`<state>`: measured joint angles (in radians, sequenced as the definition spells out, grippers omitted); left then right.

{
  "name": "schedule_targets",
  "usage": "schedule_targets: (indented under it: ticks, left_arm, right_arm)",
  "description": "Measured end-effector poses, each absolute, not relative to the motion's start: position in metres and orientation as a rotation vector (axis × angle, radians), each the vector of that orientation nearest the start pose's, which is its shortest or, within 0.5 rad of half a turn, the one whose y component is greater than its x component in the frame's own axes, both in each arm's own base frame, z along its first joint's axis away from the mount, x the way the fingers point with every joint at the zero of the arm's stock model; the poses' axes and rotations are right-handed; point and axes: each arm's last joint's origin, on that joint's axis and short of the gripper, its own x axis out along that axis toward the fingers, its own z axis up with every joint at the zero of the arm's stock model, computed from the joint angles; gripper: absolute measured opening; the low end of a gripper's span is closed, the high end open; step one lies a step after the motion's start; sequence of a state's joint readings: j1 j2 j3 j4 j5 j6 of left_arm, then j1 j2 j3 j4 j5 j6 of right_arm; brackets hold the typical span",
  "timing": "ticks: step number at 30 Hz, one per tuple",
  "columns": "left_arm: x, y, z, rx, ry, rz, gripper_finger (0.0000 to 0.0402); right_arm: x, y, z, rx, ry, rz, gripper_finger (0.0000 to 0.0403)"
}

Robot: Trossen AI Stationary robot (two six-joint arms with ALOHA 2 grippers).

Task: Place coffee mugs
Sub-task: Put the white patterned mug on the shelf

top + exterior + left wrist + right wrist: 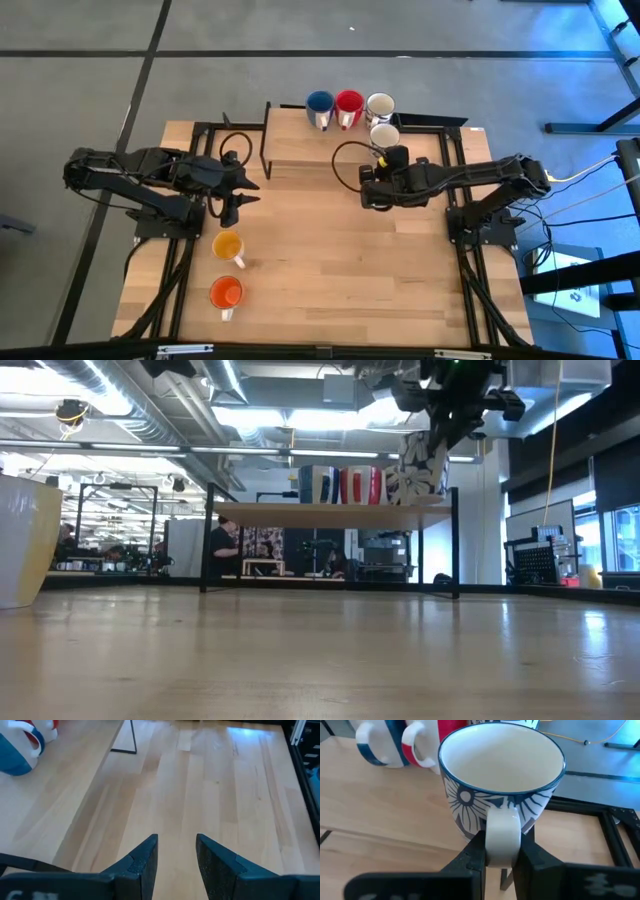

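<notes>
Three mugs (348,106) stand on the shelf (290,150) at upper centre; the right gripper (500,851) clamps a fourth mug (501,775) by its handle there; yellow mug (228,245) and orange mug (226,293) wait lower left, near the empty, slightly parted left gripper (176,862).

Grey floor (420,30) – ceiling strip lights (300,420) over distant desks.

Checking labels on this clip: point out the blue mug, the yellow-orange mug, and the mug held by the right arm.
blue mug (319,102), high view, on its open rim.
yellow-orange mug (228,244), high view, on its inside.
held white patterned mug (490,805), right wrist view, on its printed wall.
</notes>
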<state>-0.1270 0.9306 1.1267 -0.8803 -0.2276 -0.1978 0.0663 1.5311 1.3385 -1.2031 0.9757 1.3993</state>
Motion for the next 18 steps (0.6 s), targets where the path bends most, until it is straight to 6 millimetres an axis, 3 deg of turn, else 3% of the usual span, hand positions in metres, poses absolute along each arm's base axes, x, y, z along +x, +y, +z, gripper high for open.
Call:
schedule_targets:
  ticks: [18]
  left_arm:
    - [0.1649, -0.0145, 0.3613, -0.046, 0.661, 0.154, 0.0127]
  right_arm:
    - [0.2854, -0.0166, 0.2919, 0.417, 0.532, -1.329, 0.0040]
